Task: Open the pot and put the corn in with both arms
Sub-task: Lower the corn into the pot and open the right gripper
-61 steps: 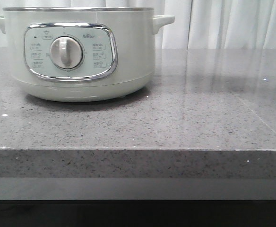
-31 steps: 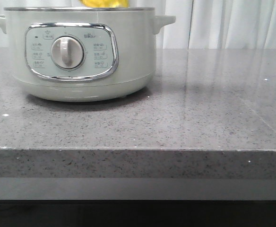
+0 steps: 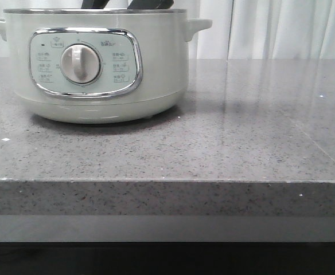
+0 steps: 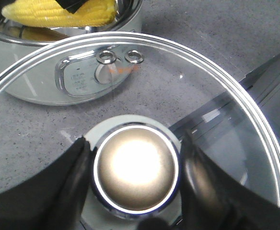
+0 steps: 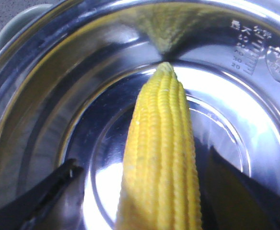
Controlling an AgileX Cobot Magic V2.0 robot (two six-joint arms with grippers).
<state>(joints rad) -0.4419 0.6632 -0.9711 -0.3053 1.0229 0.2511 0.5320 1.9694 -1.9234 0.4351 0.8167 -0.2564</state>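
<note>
Bright yellow corn (image 5: 161,158), kernels in neat rows, sits inside the pot (image 3: 98,69). The right gripper (image 5: 145,191) stands spread around it. The left gripper (image 4: 135,167) pinches the glass lid's knob (image 4: 136,167).

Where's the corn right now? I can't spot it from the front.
The corn is down inside the pot, between the right gripper fingers, its tip near the steel bottom. The front view hides it behind the pot's wall.

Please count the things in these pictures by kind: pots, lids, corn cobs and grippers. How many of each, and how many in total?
Pot: 1
Glass lid, held off the pot by its knob: 1
Corn, inside the pot: 1
Grippers: 2, the left gripper and the right gripper
Total: 5
</note>
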